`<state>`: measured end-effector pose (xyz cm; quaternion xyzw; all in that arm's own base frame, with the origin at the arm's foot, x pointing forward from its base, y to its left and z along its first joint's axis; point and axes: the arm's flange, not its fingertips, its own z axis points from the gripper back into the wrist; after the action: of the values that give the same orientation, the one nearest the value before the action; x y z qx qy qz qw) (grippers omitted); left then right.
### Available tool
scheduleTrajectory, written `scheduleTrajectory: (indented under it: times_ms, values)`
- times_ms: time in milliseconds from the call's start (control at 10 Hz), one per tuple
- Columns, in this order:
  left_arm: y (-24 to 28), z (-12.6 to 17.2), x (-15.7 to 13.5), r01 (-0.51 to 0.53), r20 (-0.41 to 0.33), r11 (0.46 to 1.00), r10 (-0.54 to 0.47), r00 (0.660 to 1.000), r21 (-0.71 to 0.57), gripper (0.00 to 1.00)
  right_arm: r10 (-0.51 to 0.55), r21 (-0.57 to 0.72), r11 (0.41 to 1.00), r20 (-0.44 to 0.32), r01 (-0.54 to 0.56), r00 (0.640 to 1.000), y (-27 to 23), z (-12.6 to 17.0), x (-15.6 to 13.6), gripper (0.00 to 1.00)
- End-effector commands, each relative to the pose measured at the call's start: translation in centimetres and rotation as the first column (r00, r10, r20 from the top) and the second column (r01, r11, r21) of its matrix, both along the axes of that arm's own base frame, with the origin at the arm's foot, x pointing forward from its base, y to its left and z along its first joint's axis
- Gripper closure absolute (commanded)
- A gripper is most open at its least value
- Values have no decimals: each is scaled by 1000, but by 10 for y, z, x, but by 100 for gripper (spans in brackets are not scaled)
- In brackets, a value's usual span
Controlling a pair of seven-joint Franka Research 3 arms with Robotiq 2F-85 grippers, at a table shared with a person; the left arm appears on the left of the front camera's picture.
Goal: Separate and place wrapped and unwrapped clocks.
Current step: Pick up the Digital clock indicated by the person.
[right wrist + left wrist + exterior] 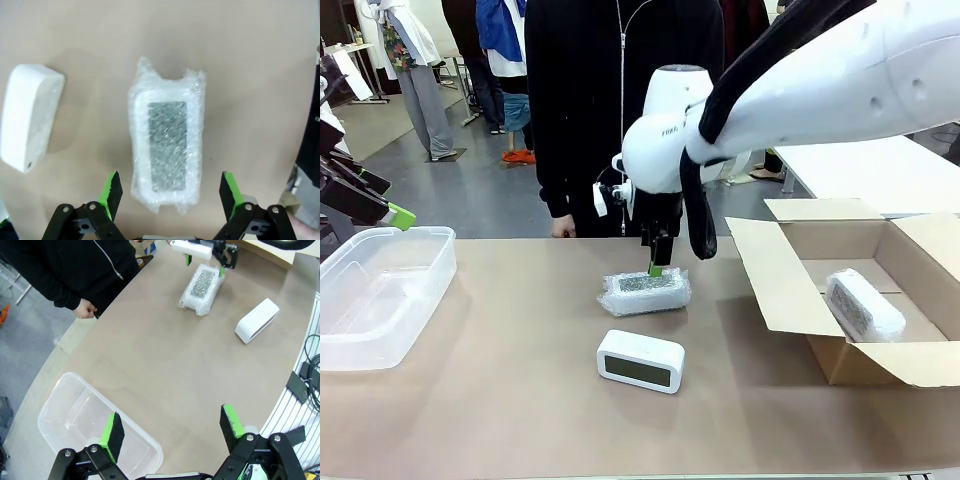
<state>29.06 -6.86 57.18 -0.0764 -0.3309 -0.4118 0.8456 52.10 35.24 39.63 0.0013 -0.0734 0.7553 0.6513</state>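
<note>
A wrapped clock (645,292) in bubble wrap lies mid-table, dark face up. My right gripper (658,265) hangs straight over it, open. In the right wrist view the right gripper (169,192) is spread wider than the wrapped clock (166,155), with nothing held. The bare white unwrapped clock (640,360) stands just in front; it is also the unwrapped clock (27,117) beside the bundle. Another wrapped clock (865,305) rests inside the cardboard box (790,290). My left gripper (171,427) is open over the clear bin (75,425), far from the wrapped clock (201,288) and unwrapped clock (256,320).
The clear plastic bin (380,290) sits at the table's left, with my left gripper (395,215) above its far edge. The cardboard box has its flaps open at the right. A person in black stands at the far side, one hand (85,308) near the table edge.
</note>
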Motion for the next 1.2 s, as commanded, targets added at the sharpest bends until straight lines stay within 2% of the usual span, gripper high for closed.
scheduleTrajectory:
  times_ms: [0, 400, 700, 1100]
  values:
    - [0, 0, 0, 5, -2, 1000, -5, 1000, -7, 0, -23, -25, 999, 51, 25, 998, 8, -18, -4, 0]
    - [0, 0, 0, 5, -2, 1000, -5, 1000, -7, 0, -16, -45, 999, -36, 14, 999, 11, -35, -1, 0]
    - [0, 0, 0, 5, -2, 1000, -5, 1000, -7, 0, -15, -61, 998, -32, 13, 999, 7, -47, 6, 0]
    - [0, 0, 0, 5, -2, 1000, -5, 1000, -7, 0, 41, -58, 997, -57, -44, 998, 6, -65, 14, 0]
